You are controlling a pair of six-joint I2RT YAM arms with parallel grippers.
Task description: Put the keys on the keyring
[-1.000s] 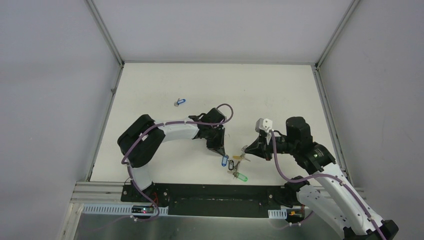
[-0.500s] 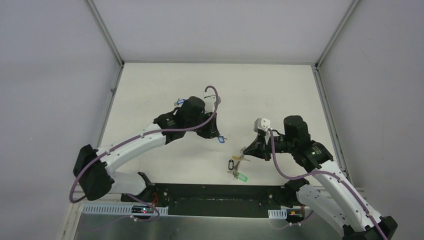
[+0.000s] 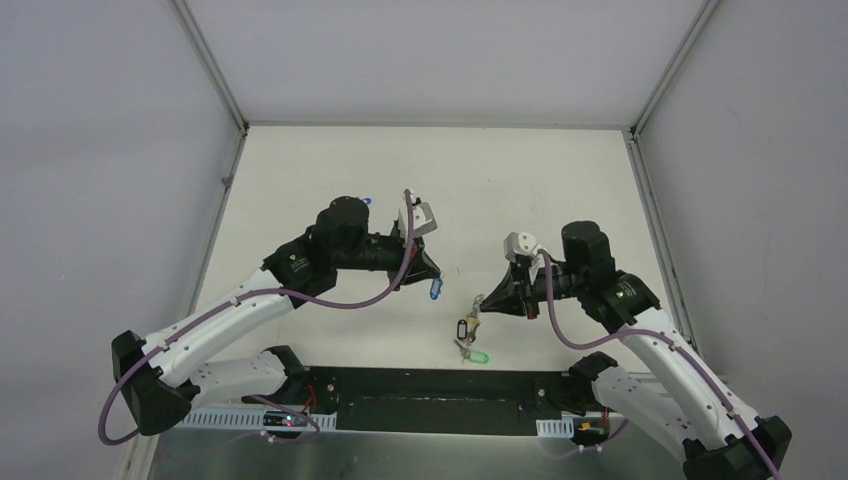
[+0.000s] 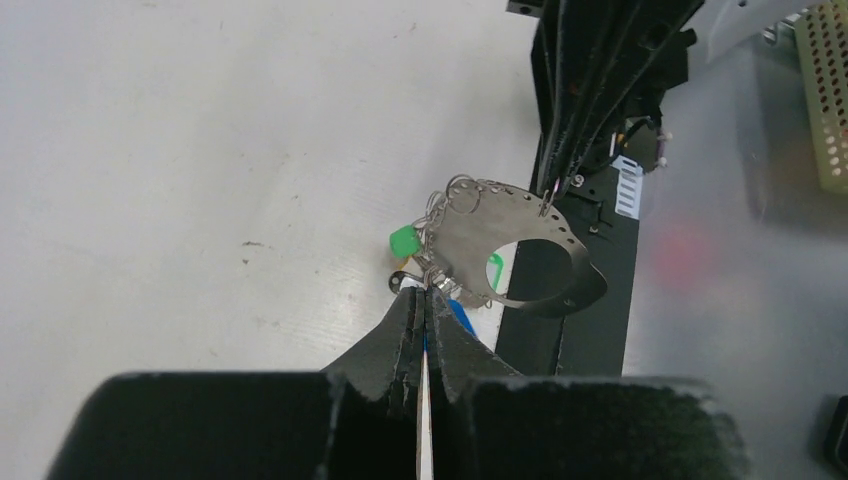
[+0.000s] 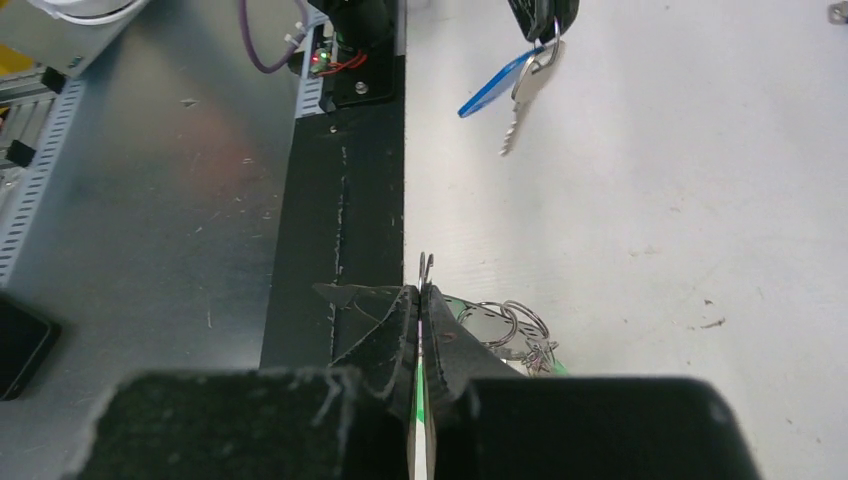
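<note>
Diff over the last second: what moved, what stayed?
Left gripper carried the blue-tagged key away from the keyring, farther from the bases, as its arm swung out. Right gripper nudged slightly leftward. Nothing grasped or released: both jaws stayed shut, right on the keyring, green-tagged key still dangling.

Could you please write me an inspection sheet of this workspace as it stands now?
Surface: white table, a few small marks.
Job's things: keyring held by the right gripper, with a green-tagged key among those dangling from it; blue-tagged key hanging from the left gripper; another blue tag peeks out beyond the left arm.
Clutter: nothing seen.
Grippers: left jaws shut on the blue-tagged key; right jaws shut on the keyring.
Cables: purple cable along each arm, apart from the keys.
Surroundings: grey walls; black base rail at the near edge.
</note>
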